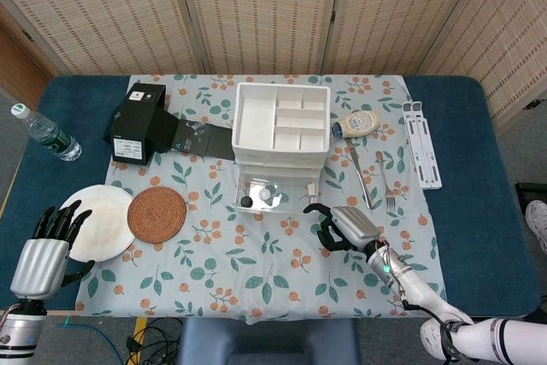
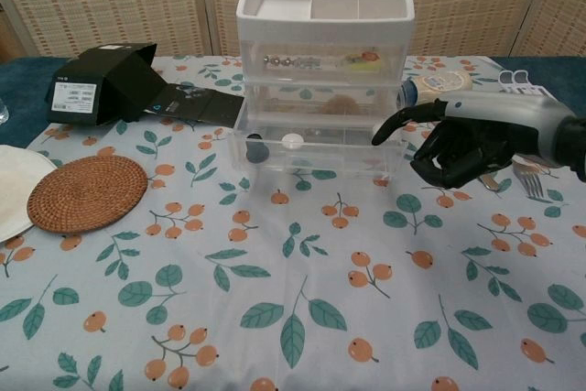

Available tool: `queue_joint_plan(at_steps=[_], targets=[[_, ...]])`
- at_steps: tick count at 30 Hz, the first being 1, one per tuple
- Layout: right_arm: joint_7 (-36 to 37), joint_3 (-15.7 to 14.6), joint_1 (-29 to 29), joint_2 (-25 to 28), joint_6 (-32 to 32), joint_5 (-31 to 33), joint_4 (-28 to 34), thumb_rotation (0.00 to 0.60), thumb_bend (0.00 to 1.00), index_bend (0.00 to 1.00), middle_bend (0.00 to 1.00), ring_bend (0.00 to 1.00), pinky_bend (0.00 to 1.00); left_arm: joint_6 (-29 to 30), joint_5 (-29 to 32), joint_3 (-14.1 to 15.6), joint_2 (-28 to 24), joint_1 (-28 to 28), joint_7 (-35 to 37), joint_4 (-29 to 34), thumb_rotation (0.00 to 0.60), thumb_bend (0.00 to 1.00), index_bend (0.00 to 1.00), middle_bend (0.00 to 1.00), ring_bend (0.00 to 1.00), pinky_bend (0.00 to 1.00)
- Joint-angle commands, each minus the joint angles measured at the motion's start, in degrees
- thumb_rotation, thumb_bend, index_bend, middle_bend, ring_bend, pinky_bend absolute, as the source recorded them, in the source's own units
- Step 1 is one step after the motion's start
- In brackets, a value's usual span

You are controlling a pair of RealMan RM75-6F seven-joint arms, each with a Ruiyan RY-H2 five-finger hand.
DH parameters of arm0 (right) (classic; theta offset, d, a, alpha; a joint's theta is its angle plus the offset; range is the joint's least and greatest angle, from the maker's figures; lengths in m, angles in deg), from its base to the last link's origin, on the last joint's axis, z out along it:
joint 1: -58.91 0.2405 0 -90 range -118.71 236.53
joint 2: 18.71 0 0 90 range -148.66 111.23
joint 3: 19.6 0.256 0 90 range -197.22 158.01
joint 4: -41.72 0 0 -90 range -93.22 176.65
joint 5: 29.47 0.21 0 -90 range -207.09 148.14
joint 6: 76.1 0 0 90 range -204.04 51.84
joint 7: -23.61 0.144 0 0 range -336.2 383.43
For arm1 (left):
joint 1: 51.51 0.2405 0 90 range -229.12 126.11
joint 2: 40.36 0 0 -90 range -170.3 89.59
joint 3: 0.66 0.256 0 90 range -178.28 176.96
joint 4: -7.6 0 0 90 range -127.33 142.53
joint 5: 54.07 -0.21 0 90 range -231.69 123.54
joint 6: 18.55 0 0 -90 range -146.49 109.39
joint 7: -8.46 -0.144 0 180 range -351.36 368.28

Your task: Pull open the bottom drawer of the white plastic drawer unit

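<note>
We see a staged test room dressed as a home dining spot: woven folding screens wall off the back, and a table under blue cloth carries a floral tablecloth. On it sit a plate, a round woven mat, a fork and a sauce bottle. Loose cables trail on the grey floor below.
</note>
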Motion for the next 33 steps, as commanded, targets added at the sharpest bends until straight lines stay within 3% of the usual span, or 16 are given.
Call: queue_joint_plan(at_steps=[1,6,13,20,26,33], targets=[[0.1,-0.2,-0.4,0.3,0.5,-0.8,0.2,0.600,0.59,0.22,0.78,0.93,0.99,0.0,-0.1,0.0,0.0,-0.1,0.0,0.0,0.600,0.17,0.14,0.07,0.11,0.07],[0.3,-0.2,-0.9,1.1,1.5,-2.2,0.9,0.600,0.59,0.15,0.78,0.93,0.99,0.0,-0.2,0.0,0.0,-0.1,0.0,0.1,0.600,0.17,0.14,0.07,0.11,0.07],[-0.9,0.5,-0.4,3.6,1.6,-3.5,2.6,0.600,0.59,0.14,0.78,0.93,0.99,0.3,-0.4,0.1,0.0,0.0,0.1,0.2,0.600,0.17,0.14,0.07,0.11,0.07],[-5.9,3.3,3.3,8.5,-0.6,-2.7,4.3,0.600,0.60,0.14,0.78,0.93,0.99,0.6,-0.6,0.3,-0.1,0.3,0.5,0.0,0.600,0.17,0.14,0.07,0.11,0.07],[-14.0,4.5,8.4,12.2,-4.4,0.8,4.4,0.600,0.70,0.14,0.81,0.96,1.00,1.0,-0.7,0.4,0.0,0.5,1.3,-0.4,0.600,0.17,0.14,0.07,0.11,0.07],[-26.2,2.0,15.4,14.8,-8.8,10.3,4.1,0.600,0.89,0.14,0.86,1.00,1.00,1.6,-0.8,0.5,0.2,1.0,3.0,-1.5,0.600,0.17,0.14,0.07,0.11,0.07]])
